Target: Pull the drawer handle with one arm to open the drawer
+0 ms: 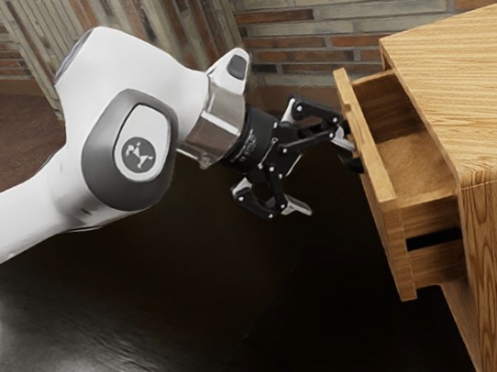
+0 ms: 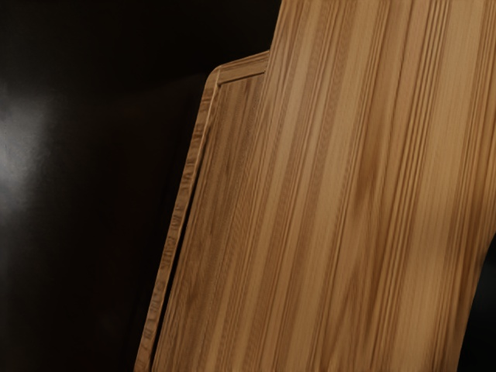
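The drawer (image 1: 373, 178) is light oak-grained wood with a tall flat front panel, and it stands pulled partway out of the top of the matching cabinet (image 1: 490, 124), towards the exterior view's left. Its small dark handle (image 1: 356, 164) sits on the outer face of that front. Inside, the drawer shows a plain wooden floor and side walls. The black end effector (image 1: 324, 175) hangs just beside the drawer front with its fingers spread wide, gripping nothing; the upper finger (image 1: 338, 133) reaches close to the handle, whether touching I cannot tell.
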